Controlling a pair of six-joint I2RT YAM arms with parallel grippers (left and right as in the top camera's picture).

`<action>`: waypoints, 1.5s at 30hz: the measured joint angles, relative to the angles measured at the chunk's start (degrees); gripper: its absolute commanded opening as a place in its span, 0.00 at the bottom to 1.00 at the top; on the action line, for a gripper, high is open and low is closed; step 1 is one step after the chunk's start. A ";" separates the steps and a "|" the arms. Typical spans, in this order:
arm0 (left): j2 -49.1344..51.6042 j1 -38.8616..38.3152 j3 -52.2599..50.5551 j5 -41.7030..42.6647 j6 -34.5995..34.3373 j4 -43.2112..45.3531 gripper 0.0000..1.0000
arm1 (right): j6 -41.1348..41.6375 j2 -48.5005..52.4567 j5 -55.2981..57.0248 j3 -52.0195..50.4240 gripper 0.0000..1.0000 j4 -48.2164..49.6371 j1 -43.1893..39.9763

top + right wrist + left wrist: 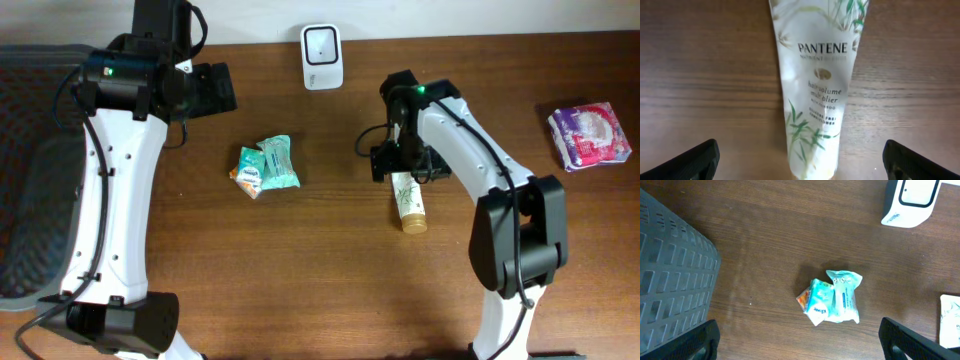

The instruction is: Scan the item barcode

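Note:
A white Pantene tube with a tan cap lies flat on the wooden table, label side up; no barcode shows on it. My right gripper hovers just over its flat end. It is open, with both fingers wide of the tube and touching nothing. The white barcode scanner stands at the back edge of the table and also shows in the left wrist view. My left gripper is open at the back left, with nothing between its fingers.
Teal tissue packs lie in a small bunch left of centre. A pink and white packet sits at the far right. A grey mesh basket fills the left edge.

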 measured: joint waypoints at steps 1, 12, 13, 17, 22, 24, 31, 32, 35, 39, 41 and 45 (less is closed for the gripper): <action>0.00 0.00 0.00 0.02 0.00 0.00 0.99 | 0.00 -0.13 0.00 2.69 0.99 -2.80 -0.07; 0.00 0.00 0.00 0.02 0.00 0.00 0.99 | -0.46 -0.68 0.63 12.39 0.91 -10.10 3.30; 0.00 0.00 0.00 0.02 0.00 0.00 0.99 | -0.59 -0.68 1.07 12.39 0.91 -9.94 3.93; 0.00 0.00 0.00 0.02 0.00 0.02 0.99 | -0.72 0.46 6.60 12.39 0.88 -9.09 6.10; 0.00 0.00 0.00 0.00 0.00 0.00 0.99 | 1.01 6.16 13.73 10.75 0.82 -7.37 7.06; 0.00 0.00 0.00 0.02 0.00 0.02 0.99 | 2.03 8.22 15.56 10.36 0.80 -6.95 7.58; 0.00 0.00 0.00 0.02 0.00 0.00 0.99 | 6.95 11.74 23.61 8.79 0.80 -3.67 12.04; 0.00 0.00 0.00 0.02 0.00 0.00 0.99 | 8.04 12.13 25.05 7.80 0.80 -3.69 12.17; 0.00 0.00 0.00 0.02 0.00 0.02 0.99 | 10.08 13.66 27.85 5.95 0.76 -3.67 12.00; 0.00 0.00 0.00 0.02 0.00 0.00 0.99 | 10.93 13.66 28.98 4.35 0.63 -1.14 12.15; 0.00 0.00 0.00 0.02 0.00 0.04 0.99 | 11.13 13.73 29.51 2.14 0.62 0.85 12.28; 0.00 0.00 0.00 0.02 0.00 0.02 0.99 | 11.32 13.51 31.32 -0.22 0.34 2.86 12.39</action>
